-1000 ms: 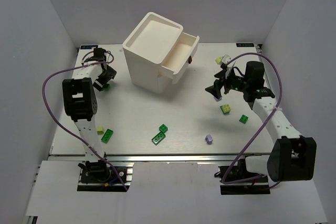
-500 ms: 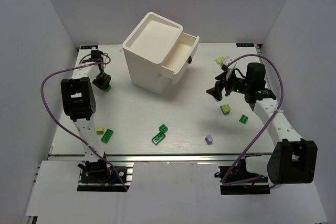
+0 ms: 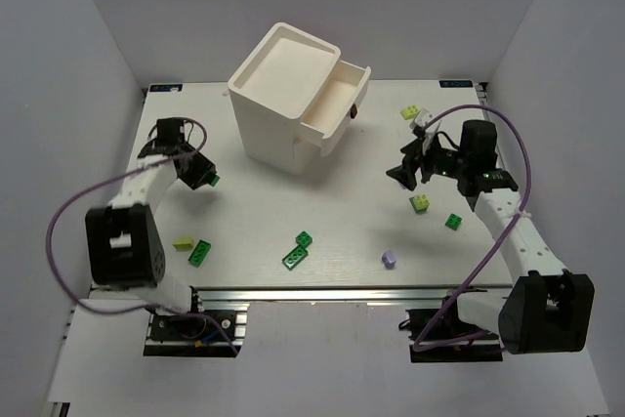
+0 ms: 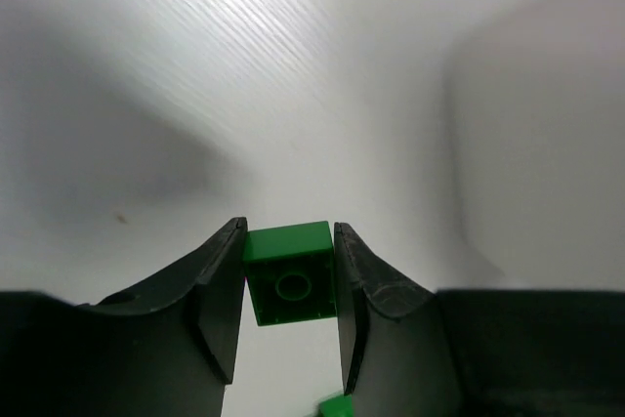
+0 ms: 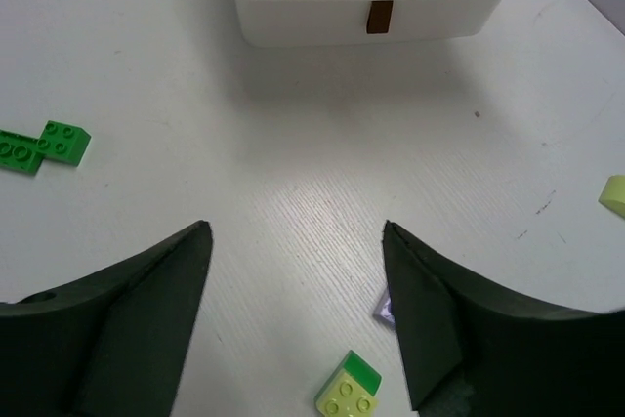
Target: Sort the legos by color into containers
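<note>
Legos, judged light, rigid and slick, are best pinched across flat opposite walls, as the left gripper clamps one dark green brick over the table at its left side, while the right gripper hangs spread above scattered others.

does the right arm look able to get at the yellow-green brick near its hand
Probably yes: the right hand is open and empty, and the yellow-green brick lies close by, nothing between.
</note>
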